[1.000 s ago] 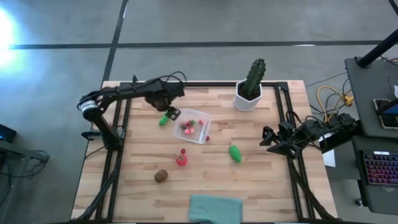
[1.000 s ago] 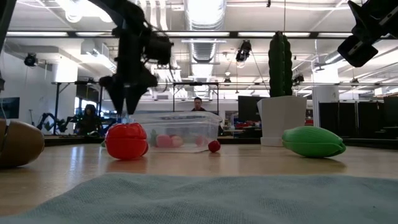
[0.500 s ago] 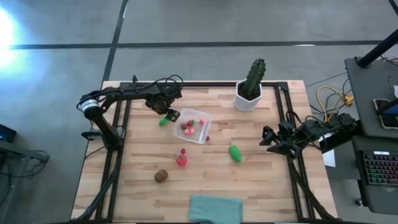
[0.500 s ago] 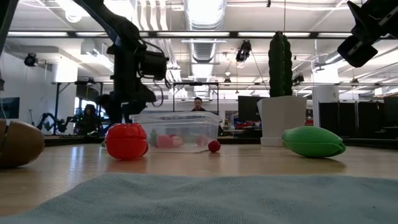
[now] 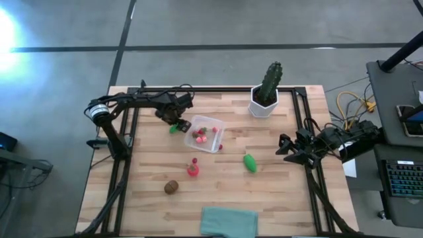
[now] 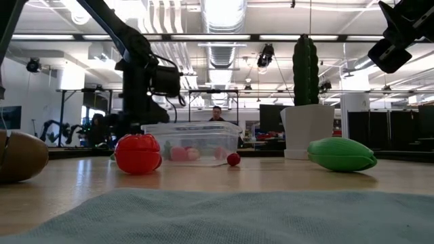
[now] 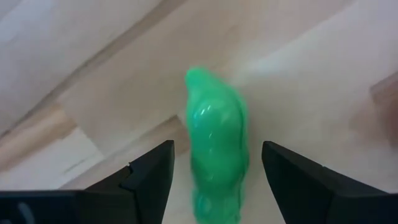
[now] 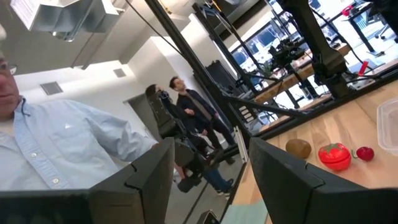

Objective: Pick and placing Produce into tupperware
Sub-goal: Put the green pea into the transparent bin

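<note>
Straddling the green piece (image 7: 216, 149), the left gripper (image 5: 174, 123) has its fingers spread either side.
Closing off-centre could squirt it sideways, away from the tupperware (image 5: 205, 133).

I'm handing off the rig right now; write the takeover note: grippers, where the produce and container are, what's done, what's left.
Left gripper: open, low over the small green oblong toy vegetable beside the clear plastic container, fingers either side, not gripped.
Right gripper: open, empty, parked at the table's right edge.
Done: a few small red/pink pieces sit in the container.
Left: that green piece, the larger green oblong one, red tomato-like toy, brown kiwi-like ball, tiny red piece beside the container.
</note>
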`<state>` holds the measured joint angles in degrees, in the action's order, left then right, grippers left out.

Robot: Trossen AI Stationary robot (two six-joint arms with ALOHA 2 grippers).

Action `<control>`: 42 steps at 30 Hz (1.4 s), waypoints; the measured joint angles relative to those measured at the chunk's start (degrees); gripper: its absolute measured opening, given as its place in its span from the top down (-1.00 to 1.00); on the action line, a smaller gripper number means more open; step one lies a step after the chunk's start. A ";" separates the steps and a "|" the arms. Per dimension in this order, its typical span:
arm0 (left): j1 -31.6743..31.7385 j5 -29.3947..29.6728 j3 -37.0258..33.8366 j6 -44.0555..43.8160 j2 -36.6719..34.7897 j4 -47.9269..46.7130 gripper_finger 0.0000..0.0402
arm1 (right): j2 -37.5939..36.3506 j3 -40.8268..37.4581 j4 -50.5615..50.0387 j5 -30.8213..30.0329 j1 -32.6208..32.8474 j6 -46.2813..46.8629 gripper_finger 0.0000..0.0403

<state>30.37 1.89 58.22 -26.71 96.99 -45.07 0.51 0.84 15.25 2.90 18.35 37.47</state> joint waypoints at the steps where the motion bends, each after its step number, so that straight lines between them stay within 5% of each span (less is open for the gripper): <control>1: 0.00 0.00 -0.01 0.03 0.00 0.43 -0.13 | 0.00 0.00 0.00 0.00 0.00 0.00 0.00; 17: -0.01 -1.40 0.99 -0.01 -0.28 0.39 0.36 | 0.00 0.00 0.00 0.00 0.00 0.02 0.00; 34: -0.51 -3.06 14.99 0.08 -8.02 -12.68 0.39 | 0.00 0.00 -0.02 0.00 0.00 0.26 0.00; 42: -6.03 -7.69 19.48 -1.20 -13.43 -5.20 0.39 | -0.02 0.00 -0.04 0.00 0.00 0.07 0.00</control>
<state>24.34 -5.80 77.70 -27.91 83.56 -50.27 0.49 0.84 15.21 2.90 18.35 37.55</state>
